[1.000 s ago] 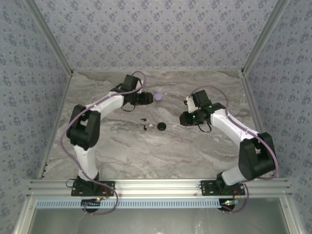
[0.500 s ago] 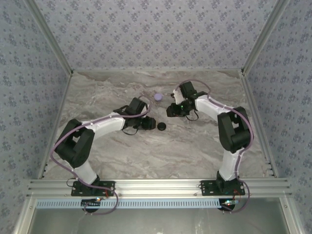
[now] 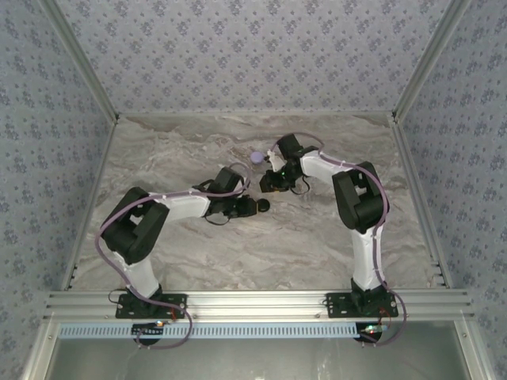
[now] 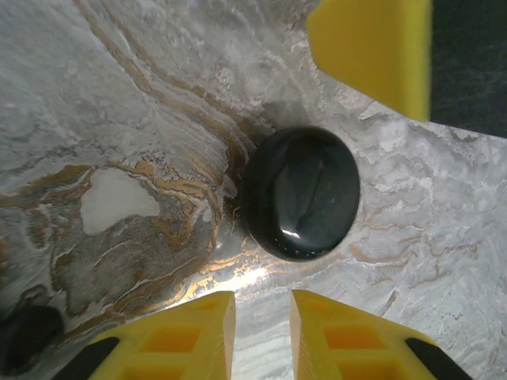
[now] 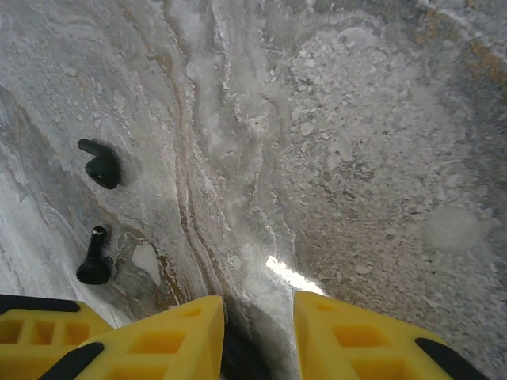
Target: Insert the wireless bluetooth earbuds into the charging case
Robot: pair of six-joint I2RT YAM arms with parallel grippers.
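The black round disc (image 4: 299, 192), which I take to be the charging case with its lid closed, lies flat on the marble bench (image 3: 198, 253) and is the landmark here. The left fingers (image 4: 198, 328) sit just short of the disc on its left-arm side, parted by a narrow gap with nothing between them, so they are empty and still closing. The right fingers (image 5: 348, 328) hover on the far side of the disc, between it and a small lavender piece (image 3: 257, 157). They are parted narrowly, with part of a dark shape showing low in the gap. Neither earbud is in the case. In the right wrist view both lie loose on the bench, ahead of the right fingers and off to their left, well outside the line of the gap. The upper earbud (image 5: 101, 165) lies on a diagonal, its stem angled up and left. The lower earbud (image 5: 93, 257) has its long axis running roughly along the fingers' reach, stem pointing away. They are near each other but not touching. A dark blob at the left wrist view's lower left corner, apart from the disc, may be one of them; I cannot tell. Judging from this, the right arm would have to shift left and widen to straddle an earbud across its stem.
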